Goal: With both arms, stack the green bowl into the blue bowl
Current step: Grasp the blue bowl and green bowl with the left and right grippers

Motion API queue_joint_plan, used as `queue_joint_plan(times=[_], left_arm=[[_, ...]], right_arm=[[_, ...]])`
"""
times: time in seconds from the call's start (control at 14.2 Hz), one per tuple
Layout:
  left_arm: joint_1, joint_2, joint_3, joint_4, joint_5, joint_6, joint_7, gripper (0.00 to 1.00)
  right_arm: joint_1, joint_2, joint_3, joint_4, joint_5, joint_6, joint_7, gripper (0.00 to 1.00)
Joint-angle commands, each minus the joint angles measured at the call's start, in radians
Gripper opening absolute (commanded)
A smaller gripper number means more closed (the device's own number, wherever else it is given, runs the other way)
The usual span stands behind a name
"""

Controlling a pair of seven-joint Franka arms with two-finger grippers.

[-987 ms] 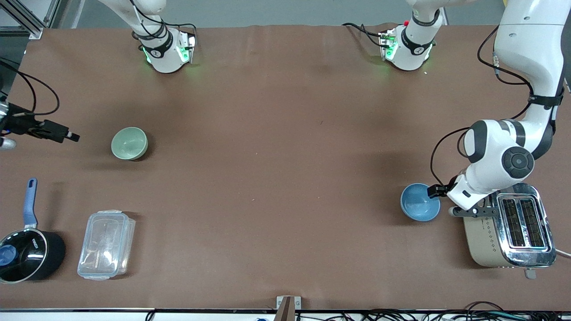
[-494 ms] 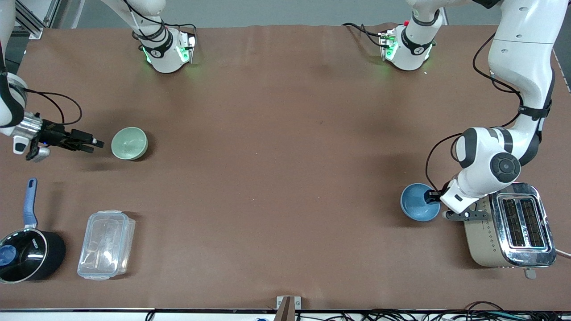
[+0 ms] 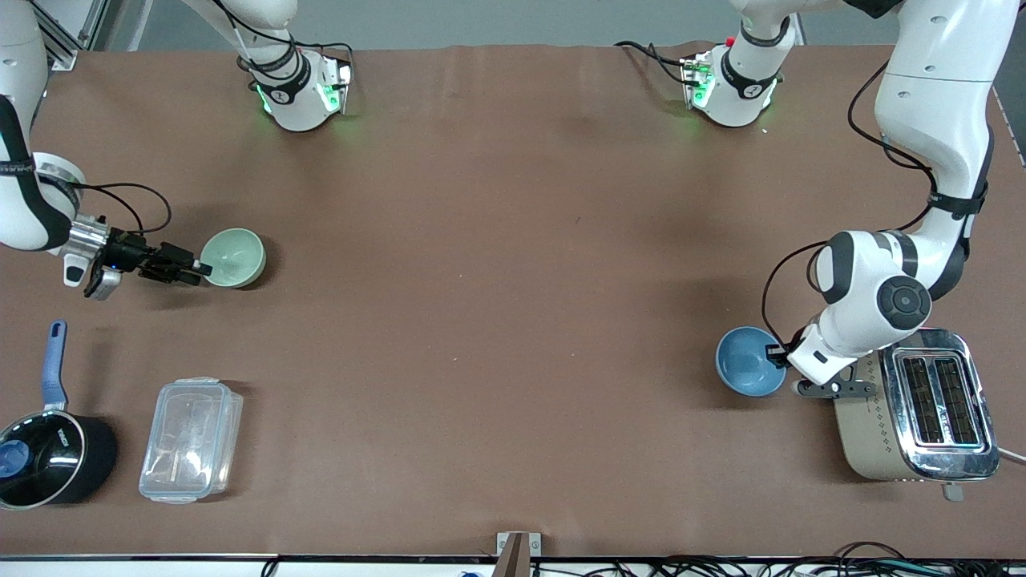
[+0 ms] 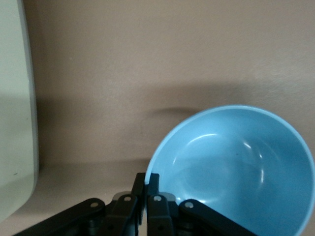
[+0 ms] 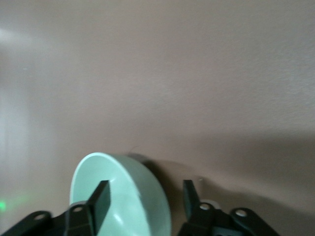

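Observation:
The pale green bowl [image 3: 236,255] sits on the table toward the right arm's end. My right gripper [image 3: 200,272] is open at its rim, with one finger [image 5: 100,198] inside the bowl [image 5: 133,196] and the other outside it. The sky-blue bowl [image 3: 747,362] sits toward the left arm's end, beside the toaster. My left gripper [image 3: 776,353] is shut on its rim; in the left wrist view the rim of the bowl [image 4: 236,167] runs between the closed fingers of the gripper [image 4: 146,183].
A cream and chrome toaster [image 3: 914,407] stands right beside the blue bowl; its side shows in the left wrist view [image 4: 15,123]. A black saucepan with a blue handle [image 3: 48,453] and a clear plastic box [image 3: 191,439] sit nearer the front camera than the green bowl.
My right gripper has moved across to the green bowl and now straddles its rim. My left gripper has closed in on the blue bowl's rim, and the bowl has shifted slightly away from the toaster.

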Motion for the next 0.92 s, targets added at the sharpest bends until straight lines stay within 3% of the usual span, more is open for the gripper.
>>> queue_joint_plan(times=[0.0,0.49,0.85], left_arm=[[-0.047,0.010,-0.013,0.013,0.022,0.009,-0.032,0.00],[-0.355,-0.004,-0.014,0.051,0.020,-0.005,-0.495,0.00],[-0.562,0.062,-0.014,0.151,0.011,-0.005,-0.818,0.00]], right_arm=[[0.051,-0.082,0.005,-0.108,0.030,0.127,-0.034,0.05],[0.077,-0.191,0.002,-0.116,0.006,0.145,-0.048,0.01],[0.077,-0.315,0.002,-0.113,-0.175,0.142,0.046,0.00]])
